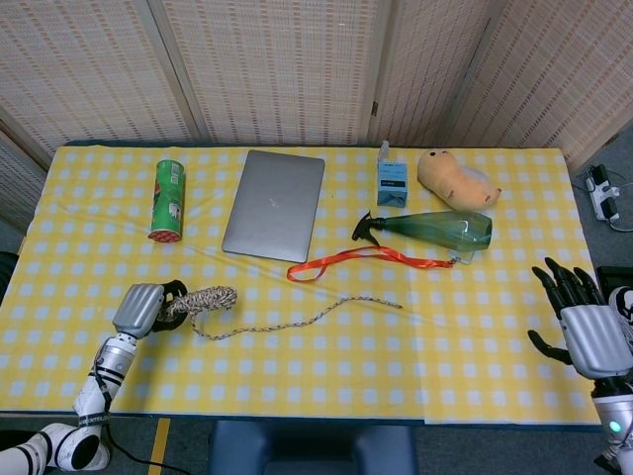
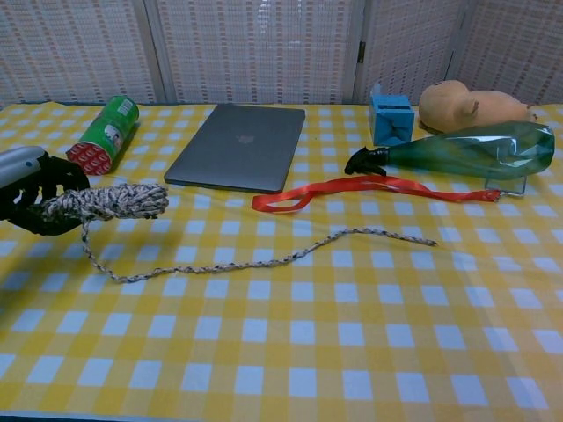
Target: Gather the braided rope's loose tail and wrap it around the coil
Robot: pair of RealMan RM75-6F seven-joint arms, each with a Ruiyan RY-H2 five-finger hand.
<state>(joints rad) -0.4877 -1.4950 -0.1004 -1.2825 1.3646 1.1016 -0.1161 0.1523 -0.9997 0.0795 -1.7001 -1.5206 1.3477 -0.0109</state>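
Note:
My left hand grips one end of the speckled braided rope coil and holds it lifted off the yellow checked cloth at the table's front left. From the coil the loose tail drops to the cloth and snakes rightward, ending near the table's middle. My right hand hovers with fingers spread at the table's right edge, far from the rope and holding nothing; the chest view does not show it.
A green snack can lies at the back left, a grey laptop beside it. An orange lanyard, a green spray bottle, a blue box and a tan plush toy fill the back right.

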